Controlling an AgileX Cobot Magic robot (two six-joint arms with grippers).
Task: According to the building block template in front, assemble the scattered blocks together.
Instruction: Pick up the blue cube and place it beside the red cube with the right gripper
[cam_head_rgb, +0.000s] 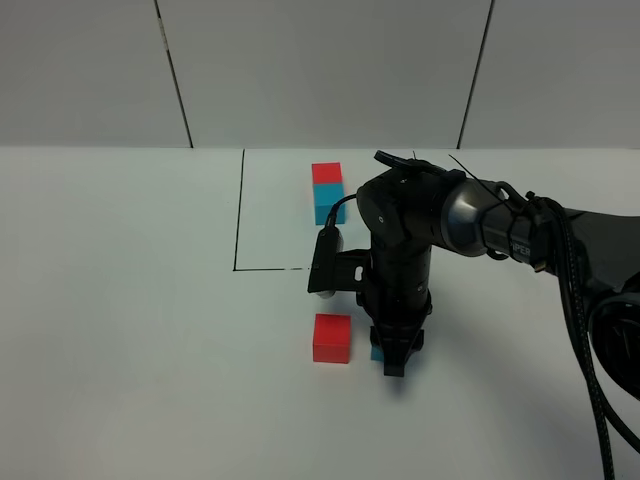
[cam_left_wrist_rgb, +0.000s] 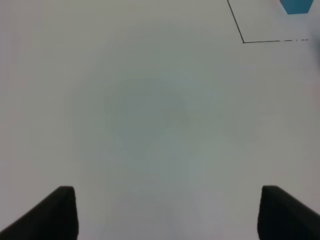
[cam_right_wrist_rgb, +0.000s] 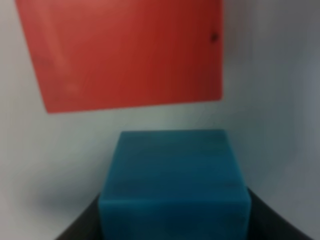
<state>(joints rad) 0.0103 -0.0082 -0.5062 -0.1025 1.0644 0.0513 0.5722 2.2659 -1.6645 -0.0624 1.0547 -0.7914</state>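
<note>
The building block template (cam_head_rgb: 327, 187), a red cube joined to a cyan cube, stands inside thin black lines (cam_head_rgb: 240, 210). In the left wrist view only its cyan end (cam_left_wrist_rgb: 297, 5) shows. Of the scattered blocks, the red cube (cam_head_rgb: 332, 338) (cam_right_wrist_rgb: 125, 50) rests on the white table. The cyan cube (cam_head_rgb: 377, 352) (cam_right_wrist_rgb: 172, 180) sits just to its right with a narrow gap between them. My right gripper (cam_head_rgb: 395, 358) (cam_right_wrist_rgb: 172, 220) points down and is shut on the cyan cube. My left gripper (cam_left_wrist_rgb: 167, 215) is open over bare table, away from the blocks.
The white table (cam_head_rgb: 120, 330) runs back to a grey panelled wall (cam_head_rgb: 320, 70). My right arm (cam_head_rgb: 480, 225) reaches in from the right, and its cables (cam_head_rgb: 590, 340) hang near the right edge. A corner of the black lines (cam_left_wrist_rgb: 243, 42) shows in the left wrist view.
</note>
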